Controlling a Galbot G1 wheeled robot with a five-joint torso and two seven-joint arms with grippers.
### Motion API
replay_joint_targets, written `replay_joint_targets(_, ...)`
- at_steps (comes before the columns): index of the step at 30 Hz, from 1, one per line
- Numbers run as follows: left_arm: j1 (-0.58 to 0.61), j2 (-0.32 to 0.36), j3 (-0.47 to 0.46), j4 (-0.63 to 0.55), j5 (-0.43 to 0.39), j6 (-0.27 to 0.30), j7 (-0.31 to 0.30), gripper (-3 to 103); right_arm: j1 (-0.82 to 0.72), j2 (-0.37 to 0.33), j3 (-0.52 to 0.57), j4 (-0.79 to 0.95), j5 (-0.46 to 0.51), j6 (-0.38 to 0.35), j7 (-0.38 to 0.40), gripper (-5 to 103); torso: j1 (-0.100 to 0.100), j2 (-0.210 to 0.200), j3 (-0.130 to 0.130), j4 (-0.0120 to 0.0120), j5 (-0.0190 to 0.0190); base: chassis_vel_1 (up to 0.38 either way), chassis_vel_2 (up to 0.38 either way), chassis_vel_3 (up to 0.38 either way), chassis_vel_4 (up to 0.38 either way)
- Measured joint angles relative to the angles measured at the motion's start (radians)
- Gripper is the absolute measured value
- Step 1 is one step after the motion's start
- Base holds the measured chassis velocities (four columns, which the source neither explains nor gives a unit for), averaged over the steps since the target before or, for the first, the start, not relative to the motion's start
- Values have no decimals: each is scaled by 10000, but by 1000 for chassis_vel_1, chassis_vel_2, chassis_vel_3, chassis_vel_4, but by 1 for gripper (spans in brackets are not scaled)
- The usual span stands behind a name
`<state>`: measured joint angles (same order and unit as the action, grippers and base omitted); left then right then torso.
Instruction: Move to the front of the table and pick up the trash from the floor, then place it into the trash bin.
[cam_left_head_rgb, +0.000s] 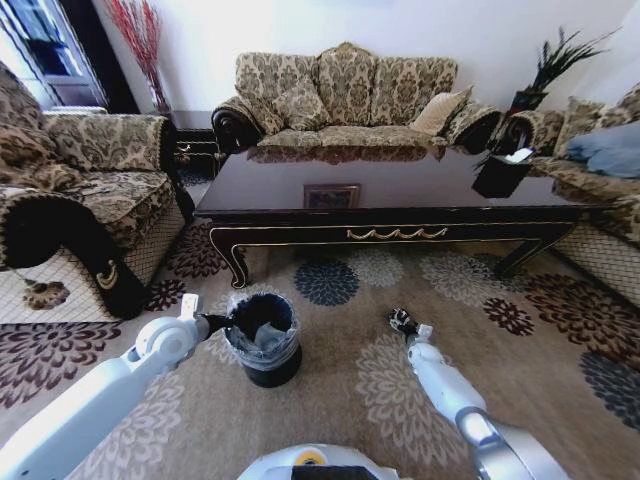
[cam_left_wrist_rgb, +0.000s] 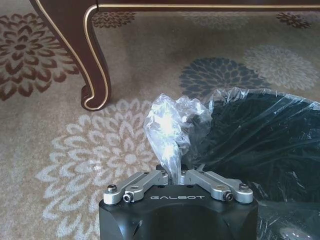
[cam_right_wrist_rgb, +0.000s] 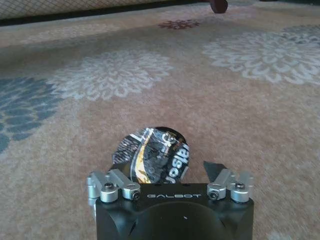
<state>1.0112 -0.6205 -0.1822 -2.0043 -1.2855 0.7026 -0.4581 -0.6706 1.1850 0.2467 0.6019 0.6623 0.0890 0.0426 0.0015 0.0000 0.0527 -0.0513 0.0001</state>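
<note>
Two grippers are at work by the trash bin (cam_left_head_rgb: 262, 340), which stands on the carpet (cam_left_head_rgb: 340, 400) just before the table (cam_left_head_rgb: 400, 195), so the drive to the table's front looks done. In the head view the left gripper (cam_left_head_rgb: 215, 323) is at the bin's rim on the robot's left. The right gripper (cam_left_head_rgb: 403, 322) hangs low, well apart from the bin on its other side, with something dark at its tip.

In the left wrist view the left gripper (cam_left_wrist_rgb: 173, 175) has its fingers (cam_left_wrist_rgb: 150, 180) pinched together on a bunched fold of the clear liner (cam_left_wrist_rgb: 172, 122). The bin's black mouth (cam_left_wrist_rgb: 260, 140) lies open just beside it, and a curved table leg (cam_left_wrist_rgb: 92, 60) stands beyond.

In the right wrist view the right gripper (cam_right_wrist_rgb: 165, 172) is still open at a crumpled dark printed piece of trash (cam_right_wrist_rgb: 155, 155), lying on the carpet (cam_right_wrist_rgb: 200, 90). By my judgement the pick-up of this piece is still under way, while carrying it across and dropping it in the bin remain.
</note>
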Motion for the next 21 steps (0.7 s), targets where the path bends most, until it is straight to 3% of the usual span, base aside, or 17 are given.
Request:
replay_joint_targets(1,26,-1,-12,-10,0,0,-1,3,28,12,28,-69,42,-11,-2,79,0,0,0,-1,0,0,0,0,0)
replay_joint_targets(3,38,-1,-18,-12,0,-1,-1,3,39,15,35,-89,68,-17,-4,79,0,0,0,0,0,0,0,0,0)
replay_joint_targets(4,61,0,-37,-16,2,-2,-1,3,62,18,41,-110,124,-44,-6,68,0,0,0,0,-1,0,0,0,0)
replay_joint_targets(7,82,9,-61,-23,9,-8,-2,3,69,25,43,-116,190,-78,-10,62,0,0,0,3,-1,0,0,0,0)
replay_joint_targets(10,85,36,-87,-51,7,-12,-2,3,69,49,56,-116,239,-119,-10,46,0,0,0,1,-1,0,0,0,0)
replay_joint_targets(13,86,62,-122,-63,3,-15,-2,3,54,55,67,-109,267,-134,-10,40,0,0,0,1,-1,0,0,0,0)
replay_joint_targets(21,328,101,-286,-161,46,-29,-12,3,-71,-50,69,54,398,-155,-12,7,0,0,-1,4,-2,0,0,0,0)
